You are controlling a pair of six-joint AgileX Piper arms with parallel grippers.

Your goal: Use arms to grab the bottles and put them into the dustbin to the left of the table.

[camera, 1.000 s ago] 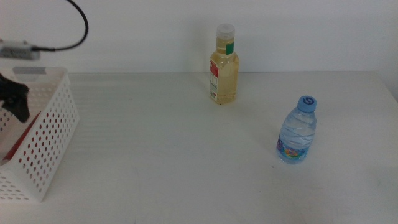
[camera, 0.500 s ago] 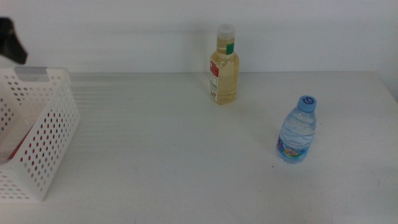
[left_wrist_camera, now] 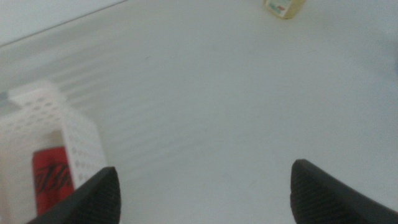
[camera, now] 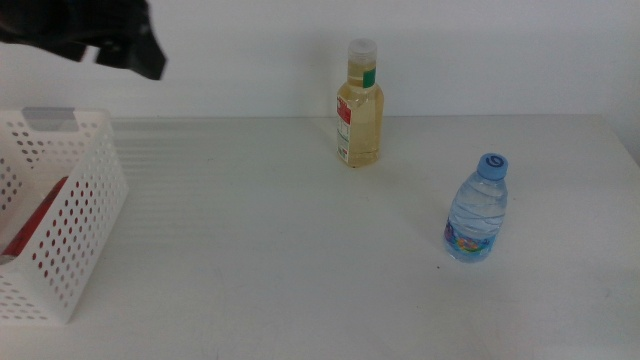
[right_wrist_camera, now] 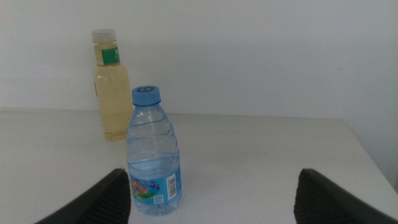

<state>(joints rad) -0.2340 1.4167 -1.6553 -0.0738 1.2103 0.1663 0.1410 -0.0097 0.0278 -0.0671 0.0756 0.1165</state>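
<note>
Light is bright, even and diffuse across all three views, washing the white bench (camera: 300, 250) and wall into nearly one tone. Shadows are faint: a soft smudge lies beside the water bottle (camera: 477, 210). The left tool (camera: 115, 35) is smeared by motion blur in the middle view. In the left wrist view the basket (left_wrist_camera: 68, 134) looks soft and pale stripes band the bench.

Plain white wall (camera: 480, 50) behind the work surface, unmarked. Lighting even and diffuse, shadows faint. No windows, floor or other furniture can be made out.
</note>
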